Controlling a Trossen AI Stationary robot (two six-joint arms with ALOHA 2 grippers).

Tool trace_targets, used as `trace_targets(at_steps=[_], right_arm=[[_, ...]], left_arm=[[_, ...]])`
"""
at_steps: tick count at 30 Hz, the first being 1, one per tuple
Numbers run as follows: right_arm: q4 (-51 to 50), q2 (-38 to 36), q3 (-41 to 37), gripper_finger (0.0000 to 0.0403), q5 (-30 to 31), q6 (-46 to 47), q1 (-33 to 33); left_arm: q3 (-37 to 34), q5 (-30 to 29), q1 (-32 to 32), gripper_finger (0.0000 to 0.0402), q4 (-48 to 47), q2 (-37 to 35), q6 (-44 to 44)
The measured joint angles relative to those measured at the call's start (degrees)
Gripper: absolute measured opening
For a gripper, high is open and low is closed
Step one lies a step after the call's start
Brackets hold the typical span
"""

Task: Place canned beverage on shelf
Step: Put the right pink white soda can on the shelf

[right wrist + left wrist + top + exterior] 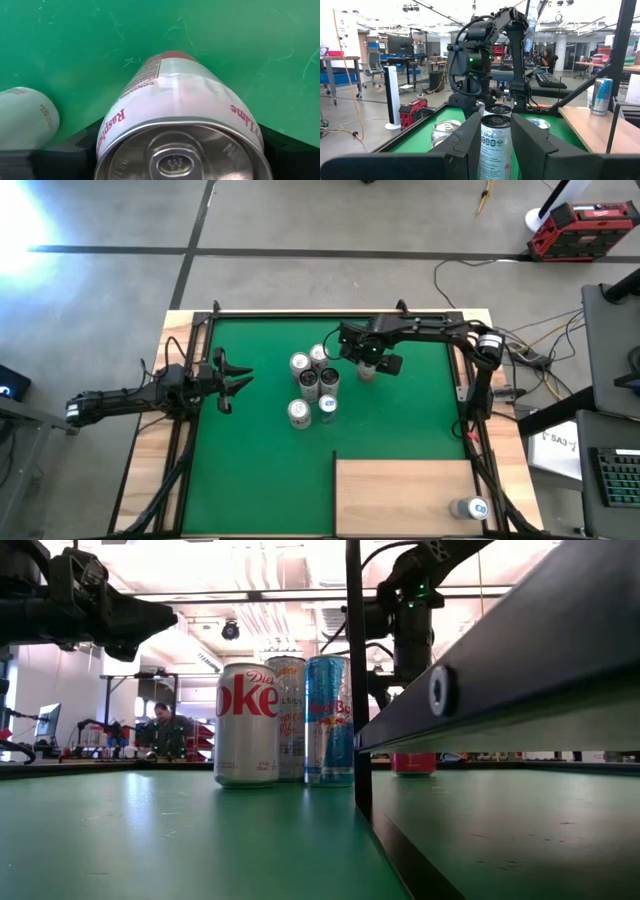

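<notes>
I judge this the grasp step. The shelf [400, 495], lower right of the high view, already carries one can [467, 508] near its lower right corner. Upper centre, my right pincer [367, 370] straddles the raspberry-lime can [175, 120] on the green desk [400, 420], fingers either side, now clenched. Next: release the can. My left pincer [228, 378] waits mid-left, narrowly parted, grasping nothing.
</notes>
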Motion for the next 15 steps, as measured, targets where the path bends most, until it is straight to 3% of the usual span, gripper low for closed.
trace_targets(at_steps=[9,15], right_arm=[[-9.22,-4.19,3.67,0.0285,-1.54,-0.89,2.11],[-14.59,-9.26,4.41,0.0285,0.23,2.99,7.49]], left_arm=[[0.00,-0.01,0.00,0.0088,0.02,-0.01,0.00],[0.00,-0.02,-0.02,0.0088,0.02,-0.02,0.02]])
